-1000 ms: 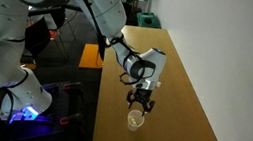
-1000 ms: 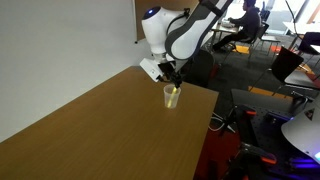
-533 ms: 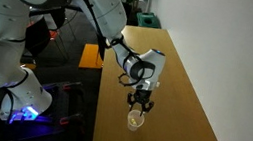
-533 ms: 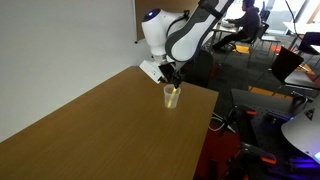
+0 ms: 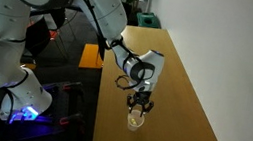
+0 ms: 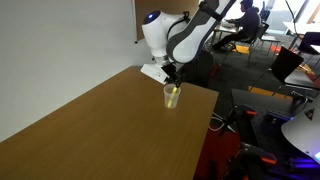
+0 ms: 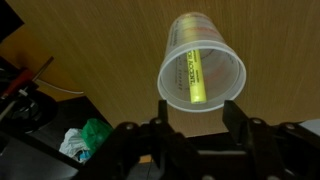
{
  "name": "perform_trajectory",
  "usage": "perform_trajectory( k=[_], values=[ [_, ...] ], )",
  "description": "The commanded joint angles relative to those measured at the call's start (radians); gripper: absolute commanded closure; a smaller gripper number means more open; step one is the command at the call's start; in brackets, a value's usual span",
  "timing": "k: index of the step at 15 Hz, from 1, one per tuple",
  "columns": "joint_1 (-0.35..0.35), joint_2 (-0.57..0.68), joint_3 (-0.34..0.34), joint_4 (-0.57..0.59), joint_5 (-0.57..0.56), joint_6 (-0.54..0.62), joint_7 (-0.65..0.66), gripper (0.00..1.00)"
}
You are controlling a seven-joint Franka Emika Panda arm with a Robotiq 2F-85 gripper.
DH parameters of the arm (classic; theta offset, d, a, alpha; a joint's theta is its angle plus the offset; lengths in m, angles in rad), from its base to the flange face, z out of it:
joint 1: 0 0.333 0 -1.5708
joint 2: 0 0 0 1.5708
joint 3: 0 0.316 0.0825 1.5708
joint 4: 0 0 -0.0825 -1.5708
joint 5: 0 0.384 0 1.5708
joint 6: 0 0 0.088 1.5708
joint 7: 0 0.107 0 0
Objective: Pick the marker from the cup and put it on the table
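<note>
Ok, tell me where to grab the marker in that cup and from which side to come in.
Grip the marker at its upper end, coming straight down through the open rim of the cup. It leans inside against the wall, so the sides are blocked and only the top is free. The open gripper hangs above it; its fingers should probably straddle the thin shaft.

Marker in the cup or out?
In. The wrist view shows the yellow marker inside the cup; the gripper hovers open above it, holding nothing.
</note>
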Motion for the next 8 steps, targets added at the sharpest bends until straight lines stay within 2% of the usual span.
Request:
perform_trajectory(
  k=[1, 8],
  values=[
    [0.013, 0.011, -0.018, 0.003, -0.011, 0.023, -0.053, 0.41],
    [0.014, 0.046, -0.024, 0.022, -0.002, 0.021, -0.076, 0.41]
  ],
)
